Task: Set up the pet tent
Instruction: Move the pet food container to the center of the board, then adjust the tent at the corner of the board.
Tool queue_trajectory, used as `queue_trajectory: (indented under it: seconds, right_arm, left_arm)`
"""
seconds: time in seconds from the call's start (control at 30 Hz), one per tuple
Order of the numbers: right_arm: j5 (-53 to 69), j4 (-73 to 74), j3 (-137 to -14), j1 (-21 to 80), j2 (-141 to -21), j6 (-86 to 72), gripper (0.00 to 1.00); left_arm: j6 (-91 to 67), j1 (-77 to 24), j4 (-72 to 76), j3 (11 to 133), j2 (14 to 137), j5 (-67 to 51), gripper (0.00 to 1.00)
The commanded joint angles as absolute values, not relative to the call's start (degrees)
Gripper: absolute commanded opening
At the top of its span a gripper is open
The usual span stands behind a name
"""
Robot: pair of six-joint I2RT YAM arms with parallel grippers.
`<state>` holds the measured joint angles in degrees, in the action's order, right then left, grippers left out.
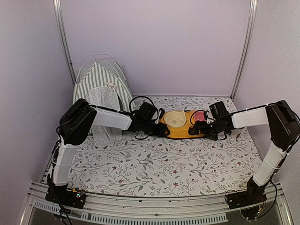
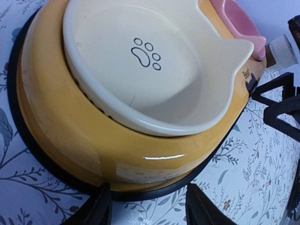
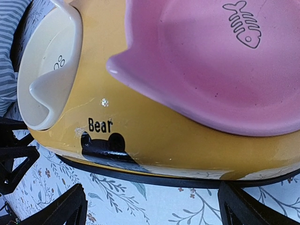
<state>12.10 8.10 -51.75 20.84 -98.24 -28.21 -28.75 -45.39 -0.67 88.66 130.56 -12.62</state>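
Note:
The pet tent (image 1: 101, 82), green-and-white striped with a white mesh flap, stands upright at the back left; a strip of its fabric (image 3: 8, 47) shows in the right wrist view. Neither gripper touches it. My left gripper (image 1: 161, 129) (image 2: 151, 211) is open at the left end of a yellow two-bowl feeder (image 1: 180, 132) (image 2: 70, 136), its fingertips at the near edge of the black base rim. My right gripper (image 1: 197, 129) (image 3: 152, 208) stands wide open at the feeder's right end (image 3: 178, 136), one finger reaching the rim.
The feeder holds a cream paw-print bowl (image 2: 154, 70) (image 1: 175, 119) and a pink fishbone bowl (image 3: 211, 61) (image 1: 200, 116). It sits mid-back on the floral tablecloth (image 1: 154, 164). Walls close in on the left, right and back.

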Motion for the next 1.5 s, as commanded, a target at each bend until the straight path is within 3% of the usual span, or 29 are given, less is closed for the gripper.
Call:
queue_trajectory:
  seconds: [0.0,0.27,0.53,0.87,0.93,1.47]
  right_arm:
    - [12.67,4.74,-54.19,19.87,-99.44,-26.63,0.99]
    - [10.28,7.91,-54.61,19.86,-94.81,-25.31,0.99]
    - [9.11,10.99,-52.24,19.89,-86.75,-24.07,0.99]
    - [4.29,9.28,-50.19,19.89,-75.96,-21.02,0.99]
    - [3.03,7.45,-49.38,19.88,-74.72,-20.31,0.99]
    - [3.54,3.03,-49.02,19.89,-75.53,-18.82,0.99]
  left_arm:
    - [-26.96,-44.49,-1.83,92.48,131.63,-13.37,0.54]
    - [-25.20,-43.66,-2.99,91.75,126.88,-13.12,0.61]
    - [-24.70,-42.88,-0.30,81.63,114.91,-10.65,0.69]
    - [-25.51,-40.40,1.85,66.10,96.64,-4.46,0.90]
    - [-26.25,-40.02,2.47,63.18,93.85,-2.91,0.99]
    - [-37.88,-32.91,-0.94,37.86,69.89,7.03,1.00]
